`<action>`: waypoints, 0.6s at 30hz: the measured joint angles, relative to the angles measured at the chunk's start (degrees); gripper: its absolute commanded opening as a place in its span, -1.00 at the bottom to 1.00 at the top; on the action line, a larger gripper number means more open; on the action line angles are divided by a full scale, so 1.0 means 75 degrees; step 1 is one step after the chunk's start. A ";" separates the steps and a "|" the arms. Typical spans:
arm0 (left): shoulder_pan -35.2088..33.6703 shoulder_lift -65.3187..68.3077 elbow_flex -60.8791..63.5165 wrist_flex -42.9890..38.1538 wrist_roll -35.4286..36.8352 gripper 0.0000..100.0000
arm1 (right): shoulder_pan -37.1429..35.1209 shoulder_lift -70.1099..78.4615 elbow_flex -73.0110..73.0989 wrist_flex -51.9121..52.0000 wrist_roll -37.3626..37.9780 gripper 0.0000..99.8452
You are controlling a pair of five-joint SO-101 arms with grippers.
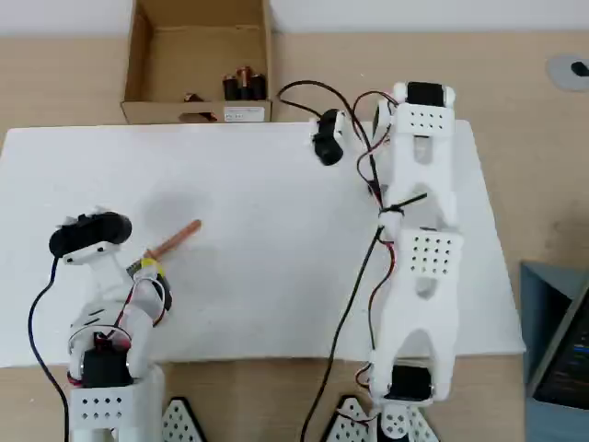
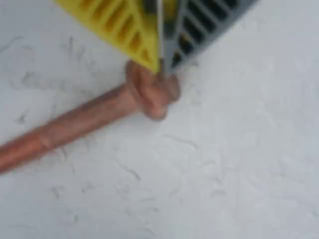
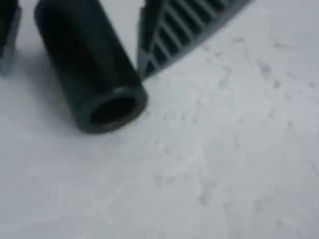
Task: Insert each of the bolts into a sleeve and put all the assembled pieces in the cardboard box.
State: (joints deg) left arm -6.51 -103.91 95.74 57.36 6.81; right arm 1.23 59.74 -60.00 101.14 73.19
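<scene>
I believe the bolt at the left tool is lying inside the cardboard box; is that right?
Not quite: the bolt at the left tool is lying on the white sheet, not inside the box, as the high view shows.

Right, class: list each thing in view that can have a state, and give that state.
Cardboard box: open, with assembled pieces inside.
Bolt: lying on the mat, not in a sleeve.
Sleeve: on the mat, empty.
Left gripper: shut, tips at the bolt's head.
Right gripper: open, astride the sleeve.
</scene>
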 measured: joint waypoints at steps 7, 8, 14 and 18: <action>0.0000 0.0000 0.0000 0.0000 0.0000 -0.99 | 0.0023 0.0199 -0.0258 -0.0023 -0.0012 -0.98; 0.0000 0.0000 0.0000 0.0000 0.0000 -0.99 | 0.0023 0.0199 -0.0293 -0.0023 -0.0047 -0.98; 0.0000 0.0000 0.0000 0.0000 0.0000 -0.99 | 0.0012 0.0457 -0.1067 0.0047 -0.0914 -0.98; 0.0000 0.0000 0.0000 0.0000 0.0000 -0.99 | -0.0023 0.0387 -0.1266 0.0047 -0.1735 -0.98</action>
State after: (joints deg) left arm -6.51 -103.91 95.74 57.36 6.81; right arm 1.05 62.64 -69.49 101.49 60.18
